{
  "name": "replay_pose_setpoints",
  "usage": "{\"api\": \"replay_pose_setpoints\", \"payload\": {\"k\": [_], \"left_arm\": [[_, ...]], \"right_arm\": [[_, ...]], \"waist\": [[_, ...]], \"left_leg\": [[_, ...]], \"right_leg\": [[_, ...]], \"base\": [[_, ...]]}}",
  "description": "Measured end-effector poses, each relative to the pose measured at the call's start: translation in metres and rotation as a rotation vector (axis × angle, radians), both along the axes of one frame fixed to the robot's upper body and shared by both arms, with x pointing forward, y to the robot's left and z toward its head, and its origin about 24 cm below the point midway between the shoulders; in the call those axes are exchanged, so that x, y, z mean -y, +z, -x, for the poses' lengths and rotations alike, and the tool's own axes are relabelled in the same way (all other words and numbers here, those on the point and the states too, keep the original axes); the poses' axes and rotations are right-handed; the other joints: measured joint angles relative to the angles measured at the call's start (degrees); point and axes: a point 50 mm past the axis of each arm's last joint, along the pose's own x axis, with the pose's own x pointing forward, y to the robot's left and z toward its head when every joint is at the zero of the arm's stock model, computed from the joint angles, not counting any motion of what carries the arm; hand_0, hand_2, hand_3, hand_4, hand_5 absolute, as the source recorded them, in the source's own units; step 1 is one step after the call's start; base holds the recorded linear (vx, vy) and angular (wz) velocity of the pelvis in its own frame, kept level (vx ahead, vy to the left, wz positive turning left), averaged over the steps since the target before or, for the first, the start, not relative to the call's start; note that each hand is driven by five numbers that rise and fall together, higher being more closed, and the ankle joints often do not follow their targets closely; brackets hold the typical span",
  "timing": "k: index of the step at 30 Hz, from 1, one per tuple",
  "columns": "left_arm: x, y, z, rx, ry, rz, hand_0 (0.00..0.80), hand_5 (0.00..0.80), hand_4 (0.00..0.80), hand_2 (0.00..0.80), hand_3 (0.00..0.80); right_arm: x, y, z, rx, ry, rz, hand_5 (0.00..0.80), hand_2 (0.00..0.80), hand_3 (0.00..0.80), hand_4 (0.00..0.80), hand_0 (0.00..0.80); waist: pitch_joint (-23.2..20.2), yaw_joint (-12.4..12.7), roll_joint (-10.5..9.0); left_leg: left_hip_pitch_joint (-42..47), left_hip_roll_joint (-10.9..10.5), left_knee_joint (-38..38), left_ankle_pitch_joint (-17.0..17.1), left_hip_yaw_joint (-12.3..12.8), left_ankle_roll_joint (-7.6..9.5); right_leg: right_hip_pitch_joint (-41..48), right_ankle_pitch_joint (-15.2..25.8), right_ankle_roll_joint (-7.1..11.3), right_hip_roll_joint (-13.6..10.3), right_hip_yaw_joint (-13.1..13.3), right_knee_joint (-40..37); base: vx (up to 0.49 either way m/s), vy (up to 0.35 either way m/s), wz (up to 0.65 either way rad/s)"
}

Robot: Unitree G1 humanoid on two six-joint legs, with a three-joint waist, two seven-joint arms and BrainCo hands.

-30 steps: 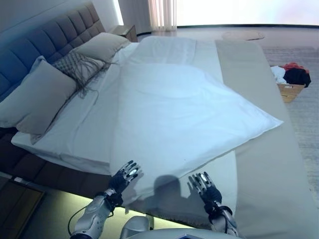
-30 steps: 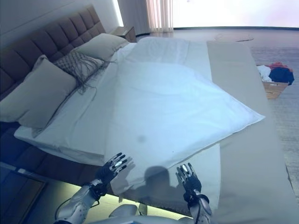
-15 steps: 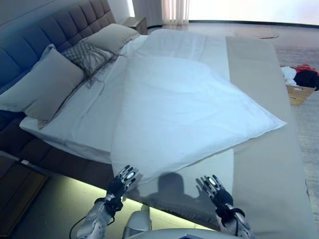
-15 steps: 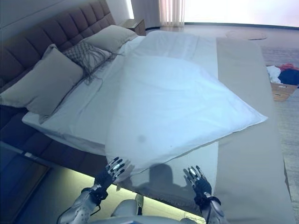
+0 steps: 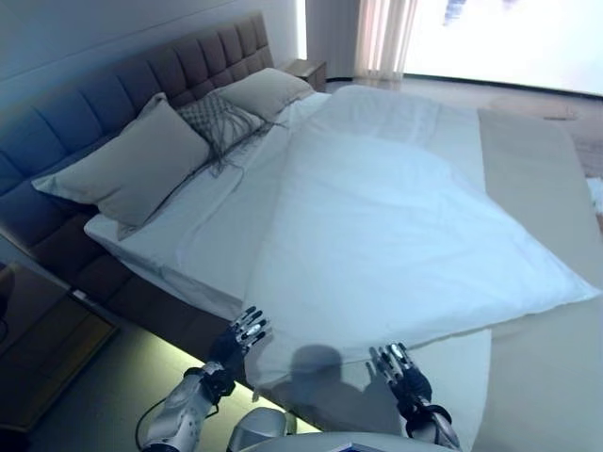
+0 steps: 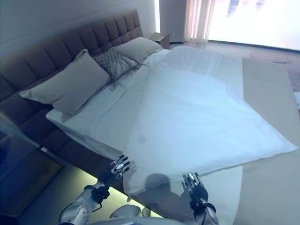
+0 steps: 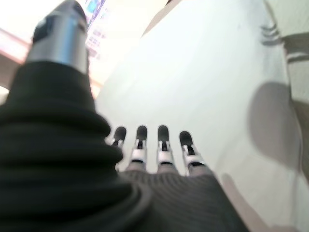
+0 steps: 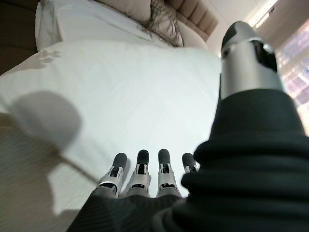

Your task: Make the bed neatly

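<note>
the left hand is hovering at the near corner of the white duvet, fingers straight and spread, holding nothing; whether the tips are touching the cloth cannot be told. the right hand is hanging just off the duvet's near edge, over the strip of white sheet showing below that edge, and its fingers are straight and spread too, gripping nothing. in the wrist views both hands are showing a straight row of dark-tipped fingers pointing out over the white bedding.

the duvet itself is lying crooked on the bed, skewed across the mattress, with one corner poking out toward the beige runner that is running along the far side of the duvet from the pillows. the sheet is lying bare between the duvet and the pillows.

beyond the duvet, a large beige pillow is leaning against the dark tufted headboard. next to it, further from the hands, a patterned fringed cushion is resting, and past that a second beige pillow is lying. a nightstand is standing past the last pillow, with a curtain hanging behind it.
</note>
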Motion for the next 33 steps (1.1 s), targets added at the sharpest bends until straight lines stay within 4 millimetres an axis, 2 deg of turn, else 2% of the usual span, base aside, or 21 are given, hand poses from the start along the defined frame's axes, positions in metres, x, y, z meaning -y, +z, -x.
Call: {"api": "replay_pose_setpoints", "payload": {"k": [3,4,5,6,10,14,22,30,33], "left_arm": [[-0.001,0.003,-0.007,0.003,0.012,-0.016,0.0,0.0,0.0,0.0,0.0],[0.0,0.003,-0.008,0.007,0.011,-0.014,0.0,0.0,0.0,0.0,0.0],[0.002,0.003,-0.009,0.009,0.01,-0.006,0.0,0.0,0.0,0.0,0.0],[0.005,0.002,-0.009,0.01,0.006,0.007,0.0,0.0,0.0,0.0,0.0],[0.014,-0.001,-0.005,-0.005,0.009,0.04,0.0,0.0,0.0,0.0,0.0],[0.016,-0.001,-0.006,-0.008,0.007,0.045,0.0,0.0,0.0,0.0,0.0],[0.014,-0.002,-0.005,-0.015,0.004,0.038,0.0,0.0,0.0,0.0,0.0],[0.017,-0.002,-0.004,-0.014,-0.023,0.053,0.0,0.0,0.0,0.0,0.0],[0.024,-0.004,-0.002,-0.021,-0.061,0.061,0.0,0.0,0.0,0.0,0.0]], "right_arm": [[0.004,0.001,-0.012,0.03,0.005,0.01,0.0,0.0,0.0,0.0,0.0],[0.005,-0.001,-0.01,0.02,0.002,0.007,0.0,0.0,0.0,0.0,0.0],[0.007,-0.002,-0.009,0.012,-0.004,0.011,0.0,0.0,0.0,0.0,0.0],[0.011,-0.003,-0.007,0.003,-0.013,0.016,0.0,0.0,0.0,0.0,0.0],[0.022,-0.003,-0.004,-0.003,-0.045,0.03,0.0,0.0,0.0,0.0,0.0],[0.027,-0.002,-0.004,-0.003,-0.049,0.037,0.0,0.0,0.0,0.0,0.0],[0.025,-0.003,-0.003,-0.005,-0.045,0.03,0.0,0.0,0.0,0.0,0.0],[0.025,-0.003,-0.003,-0.003,-0.054,0.037,0.0,0.0,0.0,0.0,0.0],[0.025,-0.003,-0.003,0.006,-0.074,0.033,0.0,0.0,0.0,0.0,0.0]], "waist": [[-0.17,-0.14,-0.25],[-0.46,-0.18,-0.51],[-0.61,-0.25,-0.61],[-0.71,0.0,-0.19],[-1.08,0.07,1.02],[-1.54,0.04,1.63],[-2.52,0.04,0.64],[-3.22,-0.13,1.67],[-3.15,-0.37,1.72]], "left_leg": [[0.78,1.76,-1.17,0.06,0.05,-0.11],[1.25,2.22,-1.65,0.29,-0.06,-0.52],[1.99,2.8,-2.06,0.95,-0.26,-1.54],[2.41,3.46,-2.63,1.34,-0.3,-2.12],[3.06,4.8,-3.16,1.41,-0.07,-2.22],[3.11,4.8,-3.86,1.16,0.03,-2.1],[3.08,4.06,-4.2,1.08,0.05,-2.23],[3.07,3.75,-4.53,1.25,0.21,-2.0],[2.96,2.7,-4.53,1.27,0.4,-1.92]], "right_leg": [[-0.18,2.22,3.93,2.42,0.16,-14.21],[0.41,4.64,5.57,3.4,0.31,-17.81],[1.93,7.22,5.57,4.51,0.12,-19.57],[2.68,7.2,5.14,5.77,-0.11,-20.35],[2.59,6.27,4.09,7.5,-0.23,-20.17],[2.38,6.04,3.89,7.06,-0.08,-19.59],[2.18,5.91,4.33,6.07,0.22,-18.87],[1.83,5.85,4.46,5.96,0.17,-19.02],[1.56,5.34,5.06,4.67,0.4,-17.53]], "base": [[0.015,-0.183,-0.19],[-0.006,-0.147,0.01],[-0.009,-0.146,0.06],[0.01,-0.136,0.01],[0.038,-0.1,-0.04],[0.025,-0.069,-0.02],[0.005,-0.032,-0.01],[0.004,0.064,-0.01],[-0.044,0.103,0.03]]}}
